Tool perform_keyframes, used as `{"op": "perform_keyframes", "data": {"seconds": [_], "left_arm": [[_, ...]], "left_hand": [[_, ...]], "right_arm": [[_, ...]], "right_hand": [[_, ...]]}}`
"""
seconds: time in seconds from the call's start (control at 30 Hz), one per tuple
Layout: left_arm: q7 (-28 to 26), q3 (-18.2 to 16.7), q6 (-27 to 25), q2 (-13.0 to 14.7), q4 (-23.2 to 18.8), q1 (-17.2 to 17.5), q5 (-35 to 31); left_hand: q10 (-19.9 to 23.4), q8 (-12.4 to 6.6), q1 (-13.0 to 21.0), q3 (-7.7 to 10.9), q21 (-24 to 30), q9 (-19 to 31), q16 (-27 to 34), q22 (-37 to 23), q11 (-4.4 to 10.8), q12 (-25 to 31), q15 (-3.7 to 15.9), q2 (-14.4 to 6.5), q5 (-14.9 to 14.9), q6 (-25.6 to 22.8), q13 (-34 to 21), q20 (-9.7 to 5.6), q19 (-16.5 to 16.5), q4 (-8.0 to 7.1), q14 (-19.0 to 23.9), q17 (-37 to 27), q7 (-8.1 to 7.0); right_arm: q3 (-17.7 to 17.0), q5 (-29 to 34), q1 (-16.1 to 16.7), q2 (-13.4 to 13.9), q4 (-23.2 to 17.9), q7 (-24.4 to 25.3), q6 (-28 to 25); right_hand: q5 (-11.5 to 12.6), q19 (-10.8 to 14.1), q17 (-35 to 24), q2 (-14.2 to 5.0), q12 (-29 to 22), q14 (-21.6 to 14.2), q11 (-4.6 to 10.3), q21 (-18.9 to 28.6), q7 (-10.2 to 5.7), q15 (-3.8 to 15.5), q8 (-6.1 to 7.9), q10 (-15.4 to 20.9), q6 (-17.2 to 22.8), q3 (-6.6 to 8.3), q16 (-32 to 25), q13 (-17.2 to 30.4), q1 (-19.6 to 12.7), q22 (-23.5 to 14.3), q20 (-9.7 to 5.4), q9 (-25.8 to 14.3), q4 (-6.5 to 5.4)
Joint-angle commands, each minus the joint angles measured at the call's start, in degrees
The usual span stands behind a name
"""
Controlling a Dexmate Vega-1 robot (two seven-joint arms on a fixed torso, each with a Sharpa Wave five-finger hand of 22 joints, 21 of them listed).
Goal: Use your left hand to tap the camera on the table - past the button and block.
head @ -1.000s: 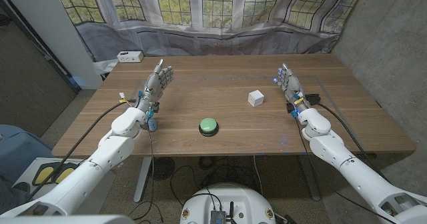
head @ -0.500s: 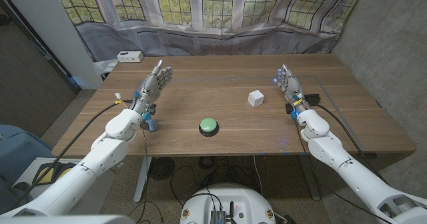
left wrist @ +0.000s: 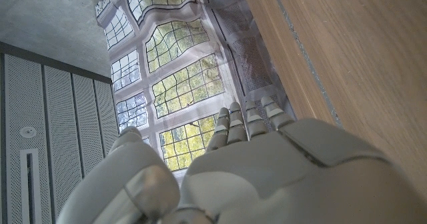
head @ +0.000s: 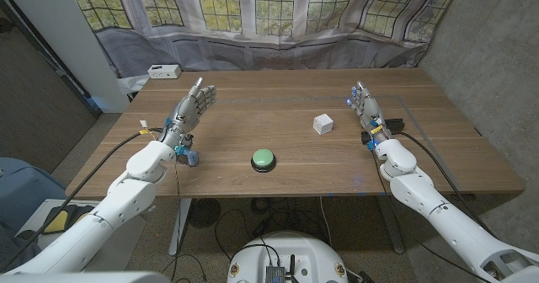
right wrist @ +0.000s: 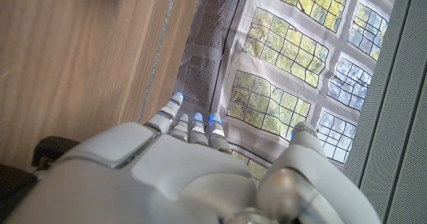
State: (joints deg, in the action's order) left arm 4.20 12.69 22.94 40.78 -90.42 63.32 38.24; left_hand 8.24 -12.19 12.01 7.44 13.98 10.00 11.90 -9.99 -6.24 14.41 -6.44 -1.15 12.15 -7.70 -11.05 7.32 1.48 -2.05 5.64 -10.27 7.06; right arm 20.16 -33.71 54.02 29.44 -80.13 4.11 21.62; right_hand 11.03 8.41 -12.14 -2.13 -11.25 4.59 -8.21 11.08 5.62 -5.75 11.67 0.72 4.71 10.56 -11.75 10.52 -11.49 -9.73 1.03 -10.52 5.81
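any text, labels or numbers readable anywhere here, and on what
None can be read.
White box at the table's far left corner: dark marks on it, too small to read.
White block: no print visible.
Green button: no print visible.

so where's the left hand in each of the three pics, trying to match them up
Head view: left hand at the table's left side, fingers apart, holding nothing, left of the green button.
Left wrist view: its palm side is in the lower part, fingers reaching toward the leaded window.
Right wrist view: I can't find the left hand here; the hand seen is the right arm's own.
Shared landmark: the leaded window behind the table.
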Motion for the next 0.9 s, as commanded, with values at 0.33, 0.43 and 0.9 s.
{"op": "perform_keyframes", "data": {"seconds": [0.33,0.43,0.9], "left_arm": [[1.97,-3.36,3.78,1.29,-1.85,4.90,2.12],[1.20,-3.96,3.94,1.66,-2.50,5.82,1.50],[0.61,-6.79,4.67,2.50,-5.24,10.78,2.21]], "left_hand": [[2.20,0.11,0.93,0.23,0.38,0.29,0.46,-0.25,-0.16,0.54,-0.10,-0.21,-0.11,-1.80,-0.24,-0.01,2.33,0.70,2.02,-0.08,-0.15],[2.39,0.10,0.97,0.21,0.39,0.29,0.46,-0.24,-0.11,0.56,-0.19,-0.20,-0.13,-2.01,-0.24,-0.04,2.58,0.75,2.24,-0.08,-0.08],[3.28,0.08,1.15,0.14,0.37,0.31,0.49,-0.24,-0.36,0.58,-0.04,-0.20,-0.22,-3.06,-0.27,0.09,3.79,0.98,3.45,-0.09,0.19]], "right_arm": [[-0.05,0.04,-0.20,0.02,0.00,-0.01,-0.23],[-0.06,0.16,-0.20,-0.06,0.18,0.07,0.00],[0.22,0.43,-0.65,0.10,0.48,-0.35,-0.24]], "right_hand": [[-0.09,0.60,-0.09,-0.45,-0.25,-0.15,-0.31,0.16,-0.10,-0.38,-0.02,0.03,0.12,0.27,-0.21,0.32,-0.05,-0.19,0.11,-0.17,0.11],[-0.09,0.58,-0.09,-0.46,-0.24,-0.09,-0.34,0.16,-0.11,-0.37,-0.04,0.03,0.13,0.27,-0.18,0.32,-0.04,-0.19,0.13,-0.17,0.11],[-0.10,0.53,-0.11,-0.55,-0.23,-0.09,-0.34,0.13,-0.22,-0.32,-0.13,0.04,0.20,0.28,-0.16,0.34,-0.02,-0.20,0.16,-0.18,0.14]]}}
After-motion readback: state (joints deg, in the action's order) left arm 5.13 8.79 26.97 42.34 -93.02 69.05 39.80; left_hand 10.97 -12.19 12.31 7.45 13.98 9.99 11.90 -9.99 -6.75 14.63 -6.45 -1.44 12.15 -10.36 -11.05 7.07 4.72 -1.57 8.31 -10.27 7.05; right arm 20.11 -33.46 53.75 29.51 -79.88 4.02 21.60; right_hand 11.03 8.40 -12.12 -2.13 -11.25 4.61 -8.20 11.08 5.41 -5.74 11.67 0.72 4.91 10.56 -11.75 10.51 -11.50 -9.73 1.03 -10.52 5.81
